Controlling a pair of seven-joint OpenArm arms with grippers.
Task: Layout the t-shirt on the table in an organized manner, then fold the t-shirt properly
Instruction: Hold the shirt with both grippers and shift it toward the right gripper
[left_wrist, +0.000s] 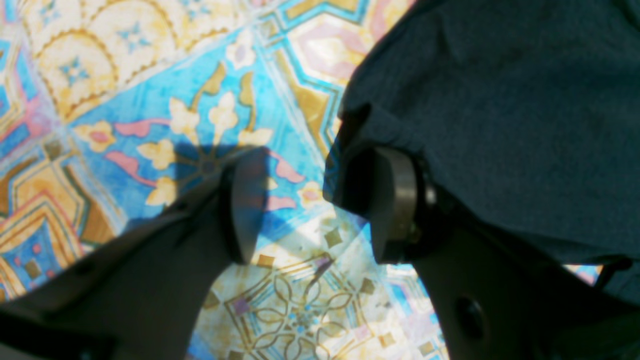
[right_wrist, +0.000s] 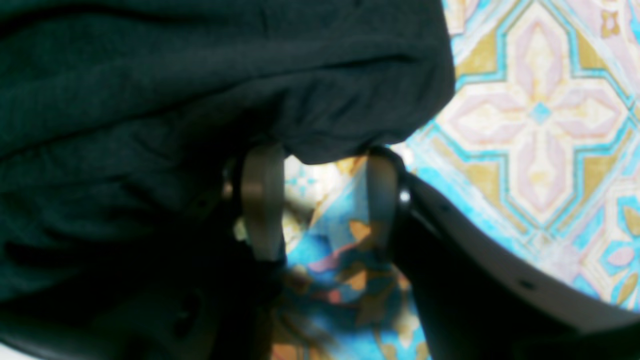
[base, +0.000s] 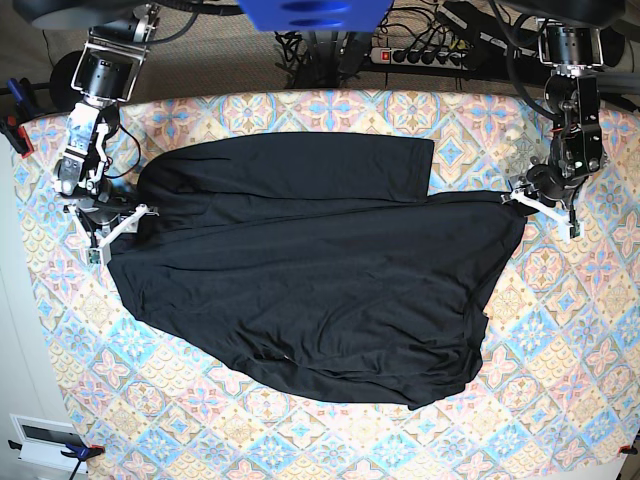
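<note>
Black t-shirt (base: 310, 280) is spread across the middle of the desk (base: 560, 400), body mostly flat with wrinkles, hem edge running diagonally toward the near side, one sleeve folded flat along the far edge of the garment. The desk's cover is a pastel blue/pink/yellow floral tile pattern, visible all round the shirt. In the base view the left hand (base: 535, 200) sits at the shirt's right-side corner, the right hand (base: 112, 225) at its left-side corner, one on each side of the cloth and well apart. Left wrist view: left hand (left_wrist: 310, 200) has its fingers spread apart, tile pattern plainly visible in the gap between them; one finger (left_wrist: 395, 200) is right against the shirt edge (left_wrist: 500, 125) with fabric draped over and behind it, the other finger (left_wrist: 245, 205) is over bare desk (left_wrist: 150, 100). Nothing pinched between the fingers. Right wrist view: right hand (right_wrist: 320, 200) also has its fingers apart, tile pattern showing through the gap; a rounded fold of the shirt (right_wrist: 200, 90) hangs over the fingertips from above and covers the outer side of one finger (right_wrist: 260, 200), the other finger (right_wrist: 382, 195) sits at the fold's edge over open desk (right_wrist: 540, 115). Fabric overlaps the tips, but I can't tell whether any of it lies between them. Both wrist views are blurry.
</note>
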